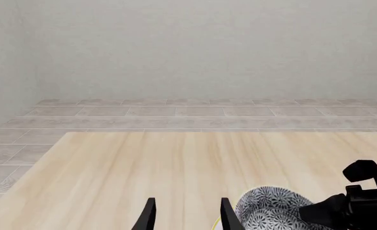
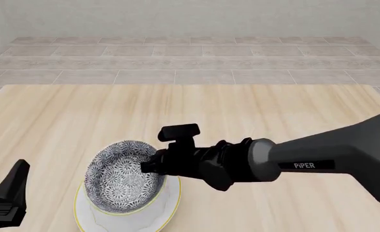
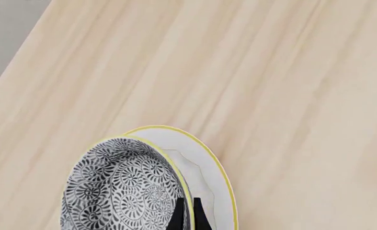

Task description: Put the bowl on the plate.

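Right gripper point(image 2: 152, 165) clamped on the bowl's point(image 2: 122, 176) rim, arm casing lettered "PiPER" point(image 2: 303, 165), bowl tilted, mouth facing up and toward the camera, over the plate point(image 2: 169, 209), left gripper point(image 1: 185, 215) fingers parted, holding nothing.

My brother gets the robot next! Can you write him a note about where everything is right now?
Right gripper: fingers shut on the bowl's rim.
Left gripper: open, holding nothing, off to the side.
Bowl: tilted, over the plate, still held.
Plate: on the table, near edge.
Done: bowl carried to the plate.
Left: level the bowl, let go, pull the right arm back.
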Motion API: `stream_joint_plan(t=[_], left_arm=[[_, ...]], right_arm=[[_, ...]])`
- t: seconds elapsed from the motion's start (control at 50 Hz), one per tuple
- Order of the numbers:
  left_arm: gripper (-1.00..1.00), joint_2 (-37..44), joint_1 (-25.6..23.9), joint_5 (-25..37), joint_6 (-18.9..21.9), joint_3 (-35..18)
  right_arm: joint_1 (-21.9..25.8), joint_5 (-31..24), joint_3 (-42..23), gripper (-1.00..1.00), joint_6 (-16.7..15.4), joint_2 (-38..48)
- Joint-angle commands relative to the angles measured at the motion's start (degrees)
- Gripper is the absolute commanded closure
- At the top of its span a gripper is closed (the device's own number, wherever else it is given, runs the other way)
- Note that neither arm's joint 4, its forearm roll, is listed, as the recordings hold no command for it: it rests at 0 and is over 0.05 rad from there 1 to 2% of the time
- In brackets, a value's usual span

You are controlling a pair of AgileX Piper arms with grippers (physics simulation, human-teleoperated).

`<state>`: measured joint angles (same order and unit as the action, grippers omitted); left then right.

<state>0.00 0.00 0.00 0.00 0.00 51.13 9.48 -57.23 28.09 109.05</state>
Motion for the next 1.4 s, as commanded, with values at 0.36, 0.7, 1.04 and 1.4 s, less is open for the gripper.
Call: stream_joint_plan(t=[0.36, 0.7, 1.04, 1.4], left_arm=[[-1.0, 0.0, 0.0, 0.0, 0.0, 0.0], [-1.0, 0.0, 0.0, 0.0, 0.0, 0.0], [-1.0, 0.0, 0.0, 0.0, 0.0, 0.0], [-1.0, 0.0, 0.0, 0.0, 0.0, 0.0]], right_arm=[[0.3, 0.5, 0.4, 1.0, 0.6, 1.1], [-0.5, 0.6, 0.3, 1.0, 0.3, 2.1], [-1.1, -0.2, -0.1, -1.0, -0.5, 2.0], [-1.6, -0.4, 0.1, -1.0, -1.0, 0.4]])
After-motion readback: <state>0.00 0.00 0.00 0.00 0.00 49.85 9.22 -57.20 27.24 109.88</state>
